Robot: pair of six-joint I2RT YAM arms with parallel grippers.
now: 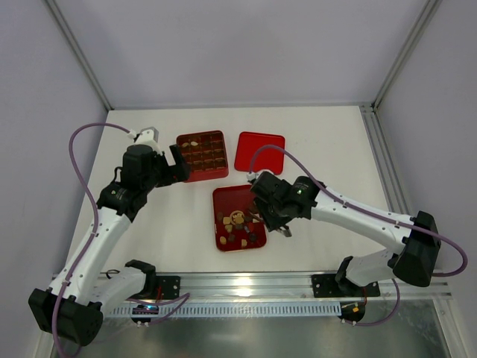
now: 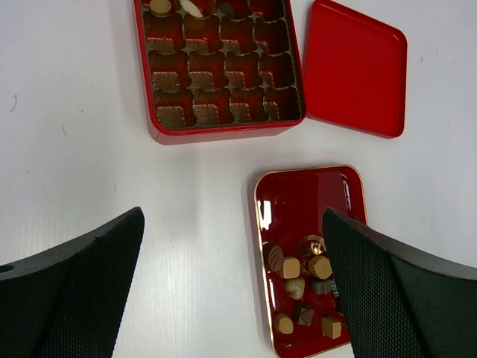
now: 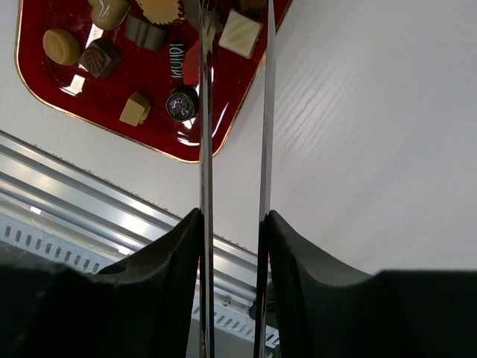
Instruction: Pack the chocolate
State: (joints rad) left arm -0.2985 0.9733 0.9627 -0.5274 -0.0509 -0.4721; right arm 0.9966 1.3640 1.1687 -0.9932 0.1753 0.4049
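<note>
A white bench (image 1: 320, 149) stands inside pale grey walls (image 1: 223, 45). The chocolate (image 2: 302, 280) lies jumbled at the near end of a red tray (image 2: 298, 194), its pieces turned every way with no shared long axis. The right hand (image 3: 232, 224) is clamped on thin metal tongs (image 3: 204, 149) that reach over the pieces, with a cream square (image 3: 240, 33) between the blades. The left hand (image 2: 232, 246), spread wide, hovers to their left.

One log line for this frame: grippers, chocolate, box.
left gripper open, over table | right gripper shut on tweezers, tips at tray of loose chocolate | box: three pieces seen | lid off, beside box
</note>
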